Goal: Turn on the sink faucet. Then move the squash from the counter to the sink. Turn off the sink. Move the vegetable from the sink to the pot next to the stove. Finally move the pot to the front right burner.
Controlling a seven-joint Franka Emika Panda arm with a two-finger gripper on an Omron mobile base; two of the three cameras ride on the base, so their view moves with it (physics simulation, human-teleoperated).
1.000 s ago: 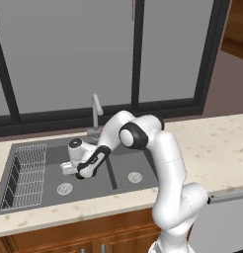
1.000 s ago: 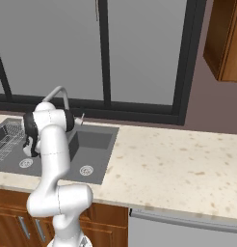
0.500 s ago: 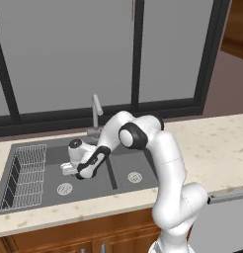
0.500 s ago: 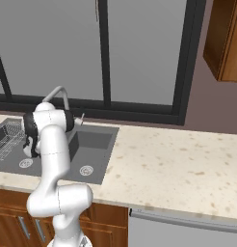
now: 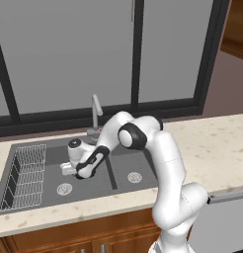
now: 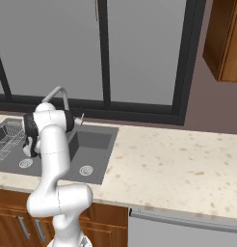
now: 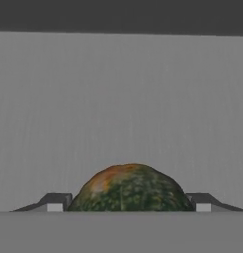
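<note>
Left base view: the arm reached down into the left basin of the sink [image 5: 89, 190], its gripper [image 5: 69, 170] low over the dark floor just above the round drain [image 5: 64, 188]. The wire rack [image 5: 28, 174] stood at the far left of that basin, apart from the hand. The sink faucet [image 5: 96, 114] rose behind the divider, and whether water ran from it was too fine to make out. The squash was hidden from this side by the wrist and hand.

Right base view: the arm's own upper links covered most of the left basin, so the hand showed as little more than a dark shape near the rack, and the fingers could not be read. The counter [image 6: 178, 164] to the right was bare stone.

Hand view: the squash [image 7: 129, 190], mottled green with an orange patch, sat between the two fingertips [image 7: 55, 203], close on either side of it against the grey basin floor. The tips stood wide, flanking it, but their contact faces were cut off at the lower edge, so I could not tell whether they were clamped on it or just apart from it.

By my reading the step in hand was picking the vegetable out of the sink for the pot. The next move would call for a firm squeeze on the round body, then a straight lift clear of the basin wall and faucet. Neither pot nor stove was in frame.
</note>
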